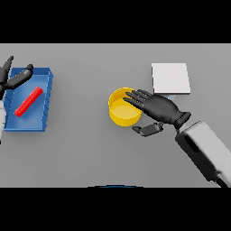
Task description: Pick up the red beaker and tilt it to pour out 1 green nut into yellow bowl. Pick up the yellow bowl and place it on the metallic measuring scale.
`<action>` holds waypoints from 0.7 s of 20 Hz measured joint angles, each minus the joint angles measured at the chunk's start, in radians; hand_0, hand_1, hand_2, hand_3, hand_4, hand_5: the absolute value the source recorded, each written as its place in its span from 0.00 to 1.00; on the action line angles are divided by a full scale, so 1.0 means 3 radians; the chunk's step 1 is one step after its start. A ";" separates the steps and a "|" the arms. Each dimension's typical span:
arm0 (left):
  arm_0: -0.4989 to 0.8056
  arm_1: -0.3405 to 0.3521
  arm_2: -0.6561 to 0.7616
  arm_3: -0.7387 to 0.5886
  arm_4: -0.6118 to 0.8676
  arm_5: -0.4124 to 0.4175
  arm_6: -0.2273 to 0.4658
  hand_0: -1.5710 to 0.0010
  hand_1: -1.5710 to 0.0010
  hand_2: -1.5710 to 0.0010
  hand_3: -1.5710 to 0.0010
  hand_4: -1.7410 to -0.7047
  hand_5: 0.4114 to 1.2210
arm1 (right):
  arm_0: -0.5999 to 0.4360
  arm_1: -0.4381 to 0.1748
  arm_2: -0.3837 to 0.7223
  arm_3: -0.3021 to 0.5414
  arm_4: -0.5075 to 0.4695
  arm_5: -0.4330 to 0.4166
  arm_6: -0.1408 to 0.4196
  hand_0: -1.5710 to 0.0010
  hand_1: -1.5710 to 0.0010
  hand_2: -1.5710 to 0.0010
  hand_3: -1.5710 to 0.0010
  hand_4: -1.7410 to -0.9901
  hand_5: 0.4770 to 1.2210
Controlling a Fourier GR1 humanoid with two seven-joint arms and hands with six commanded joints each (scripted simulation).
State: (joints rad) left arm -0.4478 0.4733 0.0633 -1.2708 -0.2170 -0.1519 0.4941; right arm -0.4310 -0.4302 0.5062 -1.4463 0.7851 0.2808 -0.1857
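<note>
1. The right hand [160, 108] hung over the right side of the yellow bowl [121, 113], fingers straight and slightly fanned above the rim, thumb stuck out below and clear of the wall. It gripped nothing.
2. The yellow bowl stood upright near the middle of the grey table [81, 153]; I could not make out any nut inside.
3. The metallic measuring scale [170, 78], a pale square slab, lay just beyond the right hand, apart from the bowl.
4. The red beaker [28, 101] lay slantwise on its side in the blue tray [47, 103] at the far left.
5. The left hand [12, 77] sat over the tray's far left corner, fingers spread loose, clear of the beaker.
</note>
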 measured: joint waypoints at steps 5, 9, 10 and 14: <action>0.0027 -0.0019 -0.0007 0.0061 -0.0018 0.0007 -0.0038 1.00 1.00 1.00 1.00 0.90 0.35 | -0.0321 0.0031 0.0228 0.0395 0.0139 0.0167 -0.0192 1.00 1.00 1.00 1.00 0.78 0.24; -0.0018 0.0010 0.0010 0.0077 -0.0027 0.0010 -0.0063 1.00 1.00 1.00 1.00 0.90 0.36 | -0.0589 0.0136 0.0420 0.0621 0.0239 0.0393 -0.0163 1.00 1.00 1.00 1.00 0.77 0.26; -0.0018 0.0009 0.0000 0.0082 -0.0032 0.0000 -0.0075 1.00 1.00 1.00 1.00 0.90 0.36 | -0.0625 0.0139 0.0452 0.0668 0.0255 0.0441 -0.0169 1.00 1.00 1.00 1.00 0.76 0.26; -0.0026 0.0016 -0.0011 0.0121 -0.0056 -0.0005 -0.0110 1.00 1.00 1.00 1.00 0.91 0.36 | -0.0731 0.0236 0.0571 0.0923 0.0344 0.0491 -0.0134 1.00 1.00 1.00 1.00 0.74 0.27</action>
State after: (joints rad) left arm -0.4555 0.4780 0.0600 -1.2344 -0.2337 -0.1533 0.4612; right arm -0.6501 -0.3595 0.6775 -1.1694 0.8882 0.4281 -0.2258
